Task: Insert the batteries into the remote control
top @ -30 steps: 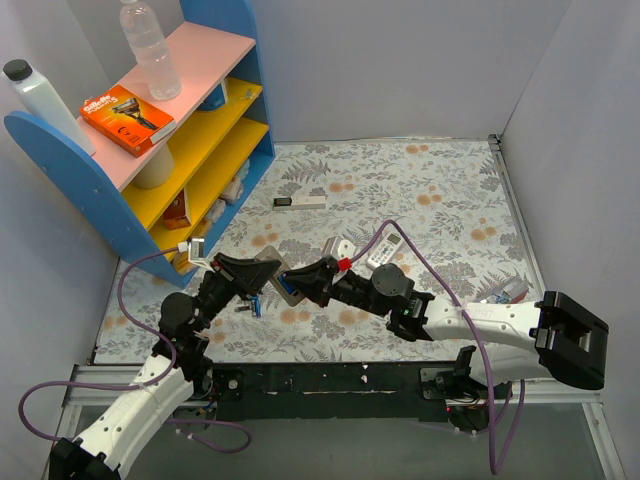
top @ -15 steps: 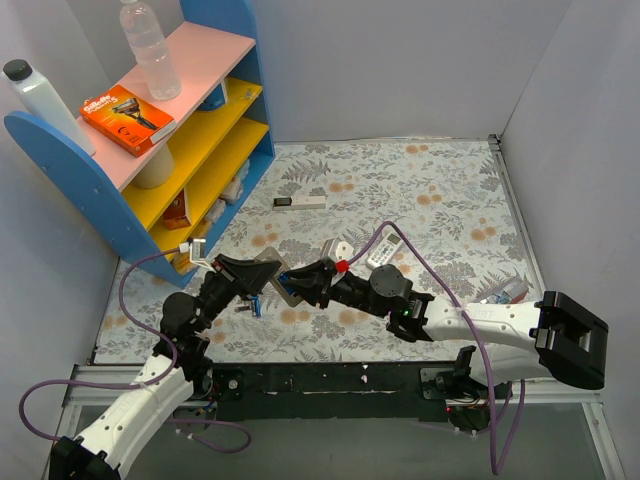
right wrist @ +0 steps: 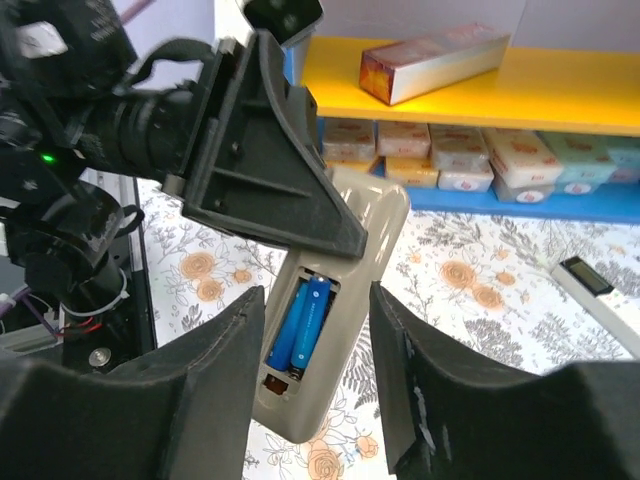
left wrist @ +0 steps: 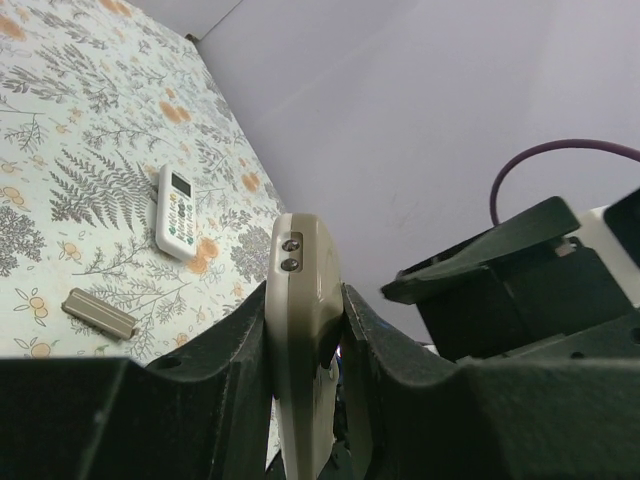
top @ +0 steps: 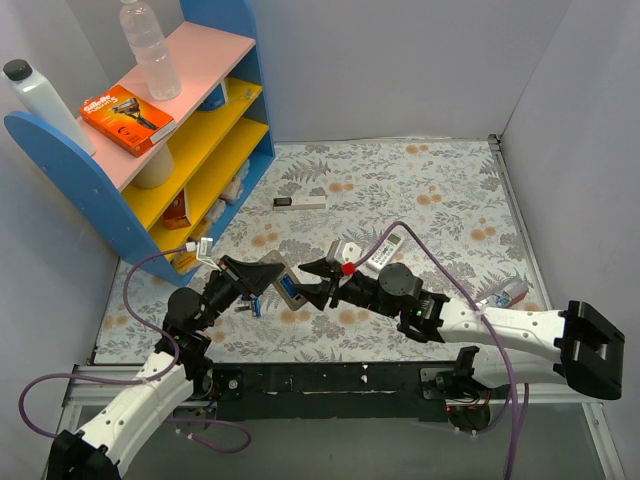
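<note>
My left gripper (top: 268,277) is shut on the remote control (top: 289,291) and holds it above the floral mat. In the left wrist view the remote (left wrist: 303,330) stands edge-on between the fingers. In the right wrist view its back (right wrist: 345,300) faces the camera with the compartment open. Two blue batteries (right wrist: 303,325) lie side by side in the compartment. My right gripper (right wrist: 315,292) is open and empty. Its fingers (right wrist: 215,400) stand on either side of the remote's lower end without touching it. In the top view the right gripper (top: 313,280) is just right of the remote.
A slim white remote with a greenish screen (top: 385,250) (left wrist: 177,210) and a grey battery cover (left wrist: 98,313) lie on the mat. A long white bar with a black end (top: 300,202) lies farther back. A blue shelf unit (top: 150,140) stands at the left.
My right gripper has drawn back a little to the right, away from the remote, and its arm has stretched out. My left gripper still holds the remote, shifted slightly.
</note>
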{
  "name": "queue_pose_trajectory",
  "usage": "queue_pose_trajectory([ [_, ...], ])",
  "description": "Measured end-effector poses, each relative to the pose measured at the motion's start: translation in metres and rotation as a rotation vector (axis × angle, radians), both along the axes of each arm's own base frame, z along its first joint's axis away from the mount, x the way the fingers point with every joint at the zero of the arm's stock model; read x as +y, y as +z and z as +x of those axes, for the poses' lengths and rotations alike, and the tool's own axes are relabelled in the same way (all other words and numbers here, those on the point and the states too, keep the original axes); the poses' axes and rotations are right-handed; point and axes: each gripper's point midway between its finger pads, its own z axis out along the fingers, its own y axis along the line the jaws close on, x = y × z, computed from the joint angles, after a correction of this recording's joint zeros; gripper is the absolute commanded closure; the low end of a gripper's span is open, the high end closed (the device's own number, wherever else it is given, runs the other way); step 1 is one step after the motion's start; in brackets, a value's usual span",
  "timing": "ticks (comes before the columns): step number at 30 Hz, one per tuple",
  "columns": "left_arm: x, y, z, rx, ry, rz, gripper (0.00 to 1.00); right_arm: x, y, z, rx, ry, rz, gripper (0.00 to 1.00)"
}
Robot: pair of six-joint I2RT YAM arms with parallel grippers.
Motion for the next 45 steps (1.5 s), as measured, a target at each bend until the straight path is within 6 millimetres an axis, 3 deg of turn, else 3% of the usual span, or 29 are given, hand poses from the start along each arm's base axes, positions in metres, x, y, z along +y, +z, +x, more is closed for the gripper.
queue_pose_trajectory([
  [9, -0.007, -0.015, 0.000, 0.057, -0.043, 0.029, 1.00, -0.011, 0.030, -0.018, -0.188, 0.110, -0.082, 0.35],
  [13, -0.013, -0.016, -0.003, 0.071, -0.085, 0.044, 1.00, -0.012, 0.019, -0.025, -0.278, 0.185, -0.187, 0.39],
  [17, -0.019, -0.010, -0.007, 0.065, -0.131, 0.054, 1.00, -0.014, 0.008, -0.031, -0.337, 0.253, -0.284, 0.51],
  [23, -0.024, -0.001, -0.014, 0.038, -0.186, 0.071, 1.00, -0.013, -0.005, -0.033, -0.381, 0.309, -0.368, 0.62],
  [28, -0.028, 0.000, -0.018, 0.032, -0.221, 0.090, 1.00, -0.014, -0.010, -0.032, -0.402, 0.321, -0.406, 0.64],
  [38, -0.031, -0.004, -0.021, 0.040, -0.254, 0.112, 1.00, -0.006, -0.001, -0.028, -0.440, 0.322, -0.410, 0.70],
  [45, -0.032, -0.003, -0.023, 0.039, -0.268, 0.117, 1.00, -0.005, -0.010, -0.027, -0.432, 0.336, -0.449, 0.75],
])
